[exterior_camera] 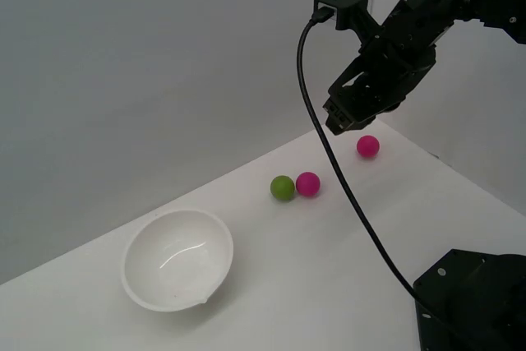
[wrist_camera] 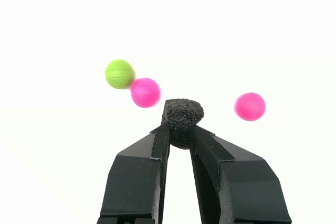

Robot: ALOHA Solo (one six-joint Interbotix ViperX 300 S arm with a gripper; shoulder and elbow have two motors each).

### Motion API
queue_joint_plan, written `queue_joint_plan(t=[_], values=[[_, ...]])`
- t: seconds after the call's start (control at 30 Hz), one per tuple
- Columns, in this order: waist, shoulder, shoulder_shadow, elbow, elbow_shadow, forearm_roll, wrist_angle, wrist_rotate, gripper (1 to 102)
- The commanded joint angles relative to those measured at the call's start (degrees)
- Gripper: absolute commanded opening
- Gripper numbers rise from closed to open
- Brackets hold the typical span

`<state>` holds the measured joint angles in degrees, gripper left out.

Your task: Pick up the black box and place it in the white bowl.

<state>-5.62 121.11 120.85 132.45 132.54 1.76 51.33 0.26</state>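
Note:
The black box (wrist_camera: 181, 116), a small matte foam cube, is pinched between my gripper's (wrist_camera: 179, 136) two black fingertips in the wrist view. In the exterior view the gripper (exterior_camera: 339, 125) hangs in the air above the table at the exterior view's right; the box is not distinguishable there against the black fingers. The white bowl (exterior_camera: 177, 258), round, deep and glossy, sits on the table at the exterior view's left, well away from the gripper, with nothing inside it.
A green ball (exterior_camera: 282, 187) touches a pink ball (exterior_camera: 307, 183) mid-table, between bowl and gripper. Another pink ball (exterior_camera: 367, 146) lies farther back, just under the gripper. The arm's black base (exterior_camera: 472, 302) fills the near right corner. A black cable (exterior_camera: 345, 182) hangs from the wrist.

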Motion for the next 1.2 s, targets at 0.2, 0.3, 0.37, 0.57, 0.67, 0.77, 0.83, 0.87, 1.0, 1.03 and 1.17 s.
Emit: queue_joint_plan(t=[0.2,0.3,0.37,0.57,0.67,0.77,0.83,0.87,1.0,1.03,1.17], values=[[-5.2,-2.5,-2.5,-3.2,-3.6,-2.3,-2.7,0.5,3],[-7.4,-4.2,-4.1,-4.9,-5.4,-2.5,-2.9,0.5,3],[-9.1,-5.4,-5.2,-6.2,-6.5,-2.9,-3.0,0.5,3],[-14.0,-8.2,-8.1,-8.3,-8.6,-4.0,-3.7,0.5,3],[-15.6,-8.8,-8.7,-8.4,-8.7,-4.6,-4.1,0.4,3],[-16.9,-8.9,-8.8,-8.5,-8.8,-5.4,-4.7,0.4,3],[-17.8,-8.9,-8.8,-8.5,-8.8,-6.4,-5.7,0.3,3],[-18.3,-9.1,-8.9,-8.5,-8.9,-7.0,-6.2,0.4,3],[-20.0,-9.9,-9.8,-8.6,-9.0,-8.7,-7.5,0.3,3],[-20.5,-10.3,-10.2,-8.6,-9.1,-8.9,-7.7,0.3,3],[-22.9,-11.3,-11.3,-9.4,-9.8,-9.1,-8.7,0.1,3]])
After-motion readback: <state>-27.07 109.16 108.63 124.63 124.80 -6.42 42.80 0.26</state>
